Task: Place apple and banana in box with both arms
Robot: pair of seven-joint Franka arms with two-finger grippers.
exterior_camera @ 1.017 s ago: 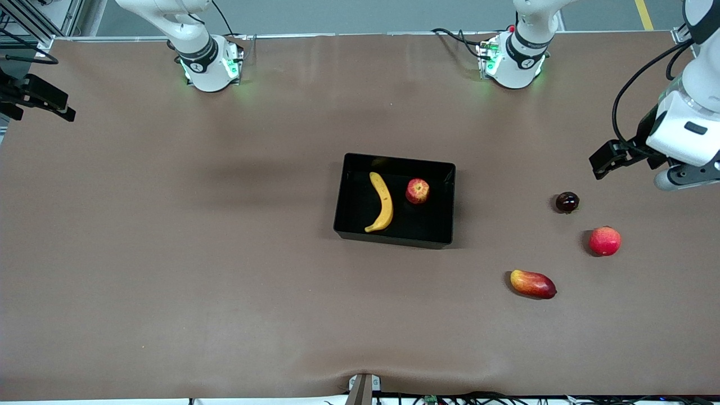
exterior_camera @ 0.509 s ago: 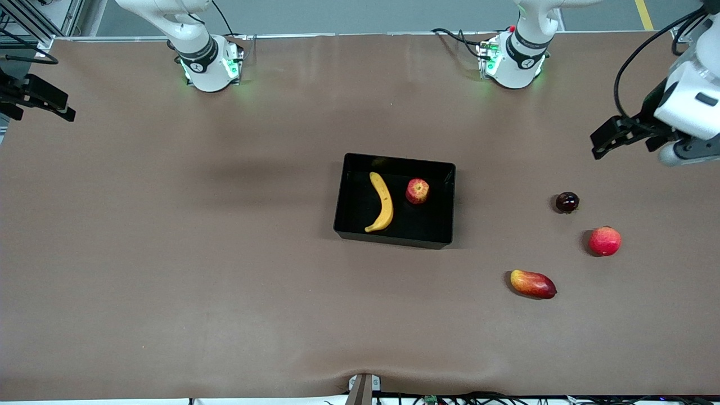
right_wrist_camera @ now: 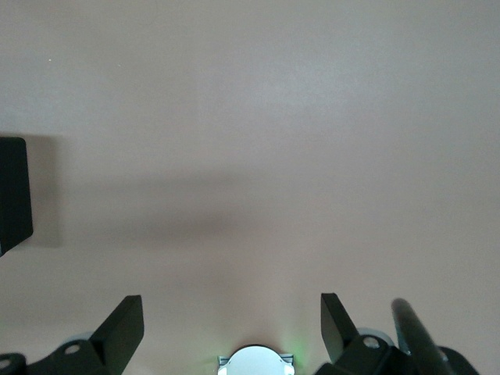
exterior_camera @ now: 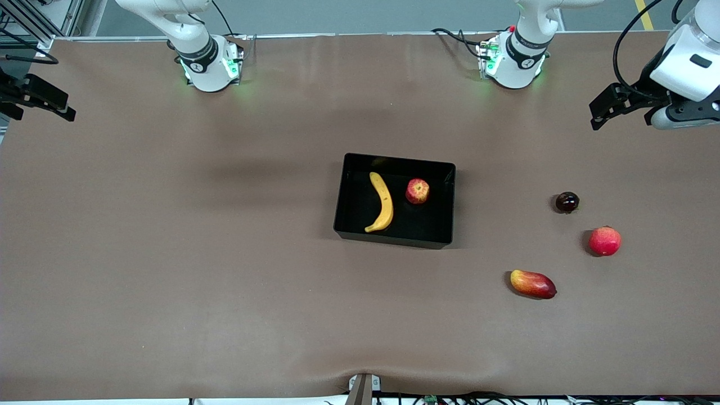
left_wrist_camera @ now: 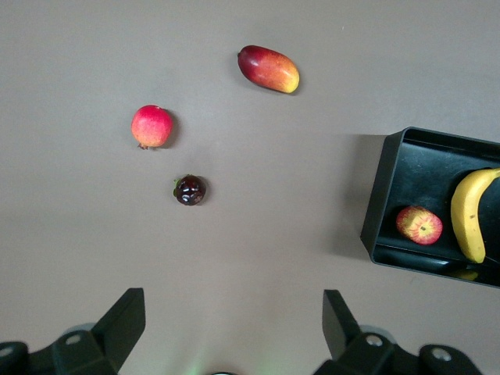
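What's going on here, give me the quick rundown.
Nothing is being handled now. The banana and the apple both lie side by side in the box, so the placing looks done. The left gripper is open and empty, up over the left arm's end of the table. The right gripper is open and empty too, over bare table at the right arm's end. A mango, a pinkish-red fruit and a dark fruit sit outside the box.

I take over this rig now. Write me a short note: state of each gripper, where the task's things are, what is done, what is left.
Left gripper: open, empty, up over the left arm's end of the table.
Right gripper: open, empty, over bare table at the right arm's end.
Banana and apple: both lie in the box, side by side, apart.
Done: both fruits placed.
Left: nothing visible; the other fruits on the table are not part of the job.
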